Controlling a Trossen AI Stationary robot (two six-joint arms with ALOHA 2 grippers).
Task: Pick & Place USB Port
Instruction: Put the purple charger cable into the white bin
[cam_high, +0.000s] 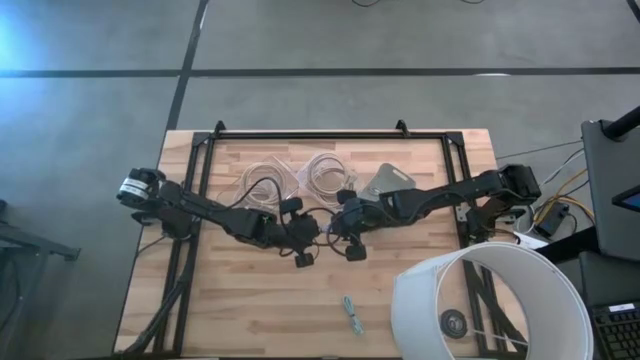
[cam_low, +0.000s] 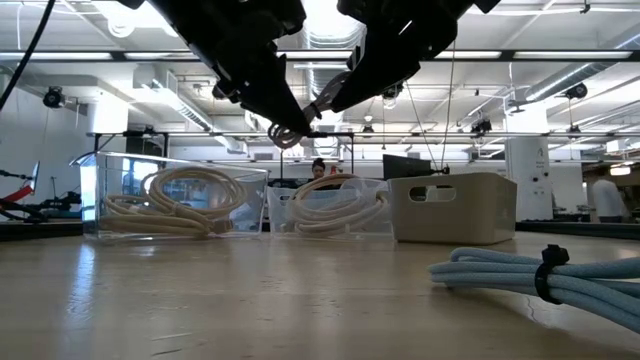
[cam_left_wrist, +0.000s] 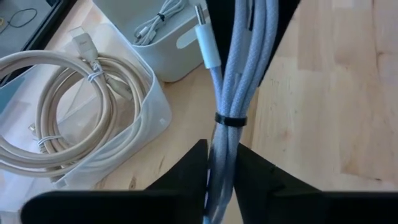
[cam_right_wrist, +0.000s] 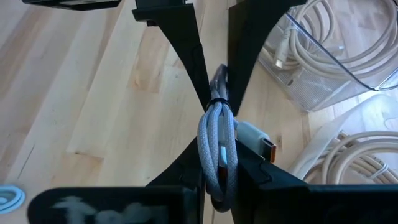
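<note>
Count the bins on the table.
3. The left clear bin and the right clear bin stand side by side along the table's far side. The grey bin stands just right of them. None seems hidden.

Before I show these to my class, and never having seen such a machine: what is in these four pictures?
Two dark robot arms work at a wooden table. One picture looks down from above, one looks level across the tabletop, and two come from cameras on the arms' wrists. Above mid-table, the left gripper and the right gripper both have their fingers closed on one bundled grey-blue USB cable, held in the air between them. On the table stand two clear bins of coiled cream cables, a grey bin, and another bundled cable lying loose.
</note>
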